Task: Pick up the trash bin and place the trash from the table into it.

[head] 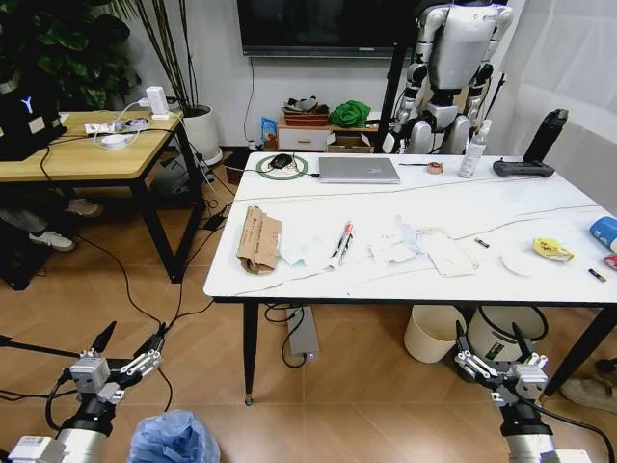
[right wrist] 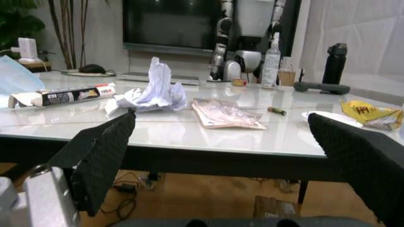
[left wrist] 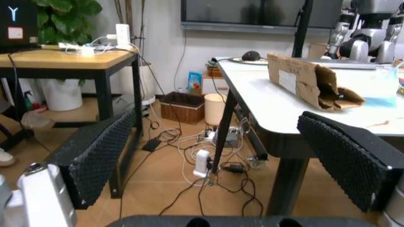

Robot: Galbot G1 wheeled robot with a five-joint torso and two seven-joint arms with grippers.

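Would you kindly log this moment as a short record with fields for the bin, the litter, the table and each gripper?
trash bin: blue-bagged trash bin on the floor beside the left arm, not yet picked up
trash: cardboard piece, crumpled tissue, yellow wrapper, all lying on the table
table: white marble-look table, ahead of the robot
left gripper: left gripper open, low before the table, holding nothing
right gripper: right gripper open, low before the table, holding nothing

Wood floor (head: 193,386), white wall (head: 222,58), dark screen (head: 318,24), wooden-top table (head: 87,154), potted plant (head: 58,48).
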